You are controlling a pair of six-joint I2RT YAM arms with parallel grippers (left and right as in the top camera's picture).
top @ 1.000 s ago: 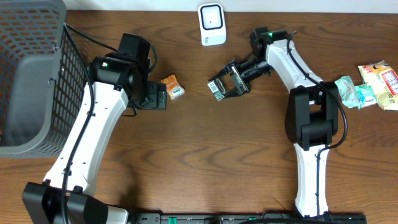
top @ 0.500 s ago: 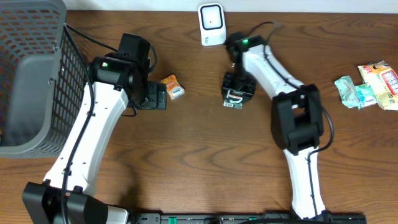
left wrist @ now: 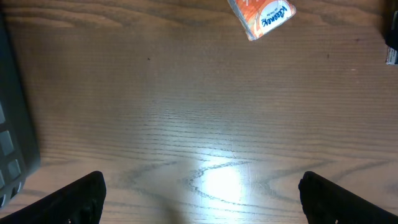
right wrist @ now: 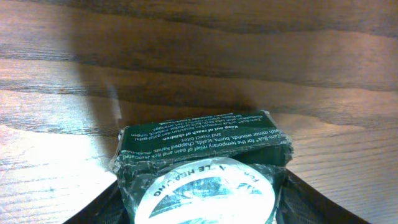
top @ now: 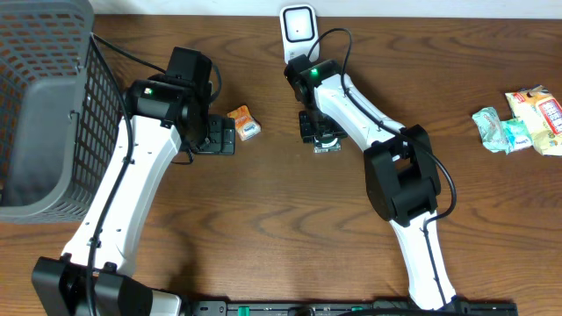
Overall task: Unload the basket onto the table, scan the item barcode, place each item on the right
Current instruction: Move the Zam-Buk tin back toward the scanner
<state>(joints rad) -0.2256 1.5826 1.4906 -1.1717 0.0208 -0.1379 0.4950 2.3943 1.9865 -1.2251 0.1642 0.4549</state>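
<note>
A dark green shrink-wrapped box with a round white label (right wrist: 205,155) is gripped by the right gripper (top: 318,130). In the right wrist view the box is seen between the two dark fingers (right wrist: 311,202), which are pressed against its sides, and lines of small white print are seen running upside down along its upper face. In the overhead view the box (top: 326,144) is seen at the lower end of the gripper, over the brown wooden table (top: 281,228). Whether it touches the wood cannot be told. It is placed near the white upright barcode scanner (top: 299,33), which stands at the far edge of the table, and it is kept apart from it.

To the left, a small orange packet (top: 245,123) is seen lying flat on the table. The left gripper (top: 215,136) is found well above the table, not touching the packet. In the left wrist view the left gripper's two black fingertips (left wrist: 81,196) are spread wide with only bare wood between them, and the orange packet (left wrist: 261,15) lies at the top of that view.

A grey mesh basket (top: 53,53) is placed at the far left of the table. At the far right, well apart from the box, a crinkled teal packet (top: 500,130) and a yellow and red snack packet (top: 537,107) are seen lying side by side.
</note>
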